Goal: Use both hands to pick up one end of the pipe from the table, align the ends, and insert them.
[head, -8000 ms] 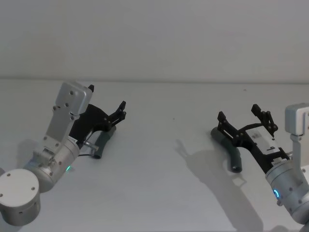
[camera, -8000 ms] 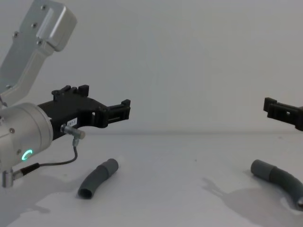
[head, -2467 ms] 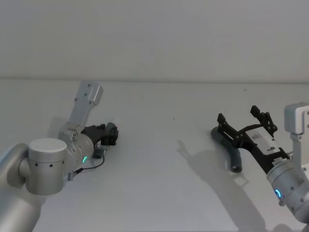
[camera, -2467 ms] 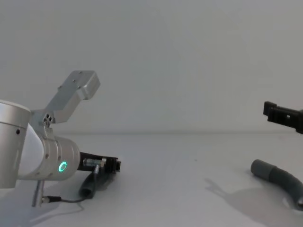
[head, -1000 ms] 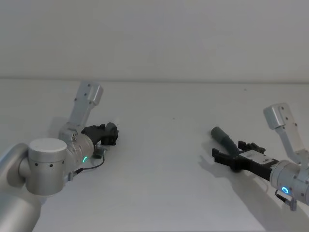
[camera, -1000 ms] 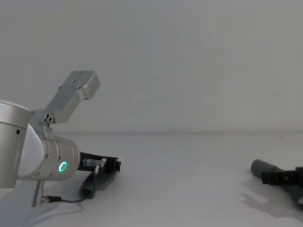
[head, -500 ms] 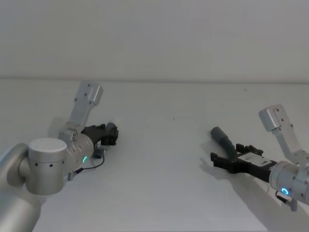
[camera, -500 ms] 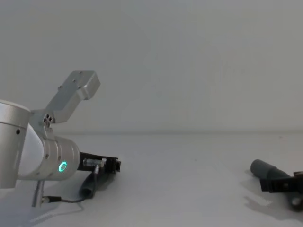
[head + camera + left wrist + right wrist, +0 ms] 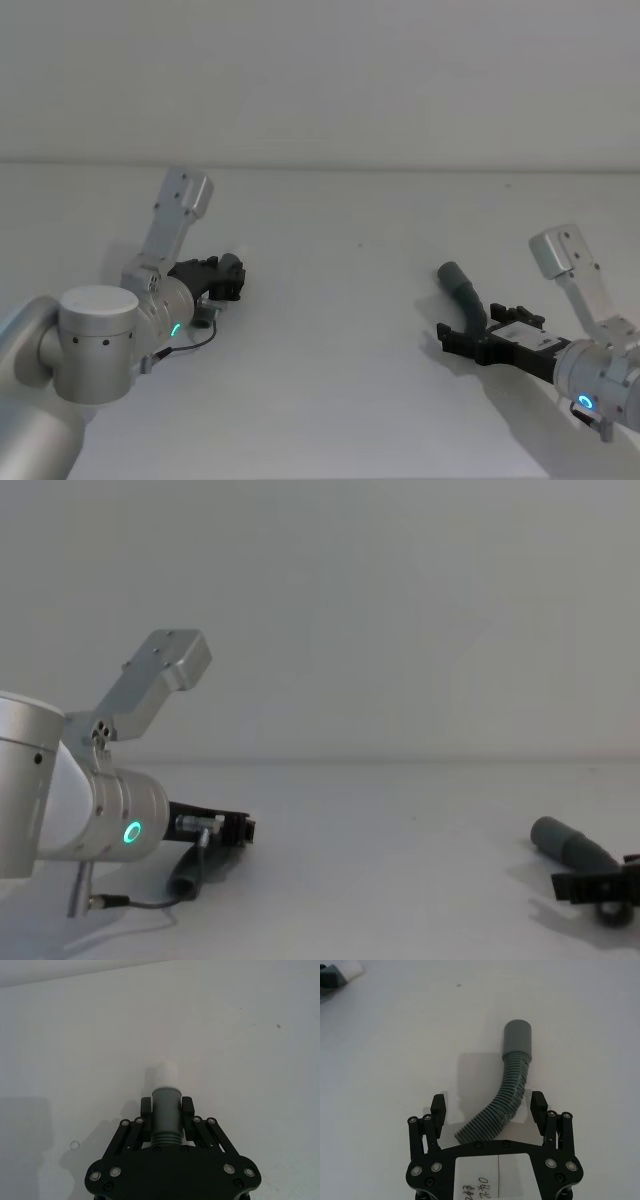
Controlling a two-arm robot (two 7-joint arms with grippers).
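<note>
Two hose pieces are on record, well apart on the white surface (image 9: 340,340), one at each side. Left gripper (image 9: 232,279) sits low at the left side of the surface, its silver wrist showing a green ring light. In the left wrist view its fingers (image 9: 146,1106) are pressed in on the left hose piece (image 9: 166,1132), pinching the smooth grey cuff (image 9: 166,1102) from both sides just ahead of the ribbed section. The narrower white tip (image 9: 165,1074) projects beyond the fingers, pointing away from the wrist and casting a close shadow on the surface. Whether this piece rests on the surface or is slightly raised cannot be determined. Right gripper (image 9: 488,1102) is low at the right side of the surface, with its fingers (image 9: 438,1105) spread wide. They stand on either side of the ribbed body of the right hose piece (image 9: 512,1085), with a gap visible at each side, so no contact is made. That piece lies flat on the surface, curved, its near end running under the gripper body. Its wider smooth grey cuff (image 9: 518,1036) points away from the wrist. From the chest view the same cuff (image 9: 556,834) sits on the surface just beyond the right gripper.
</note>
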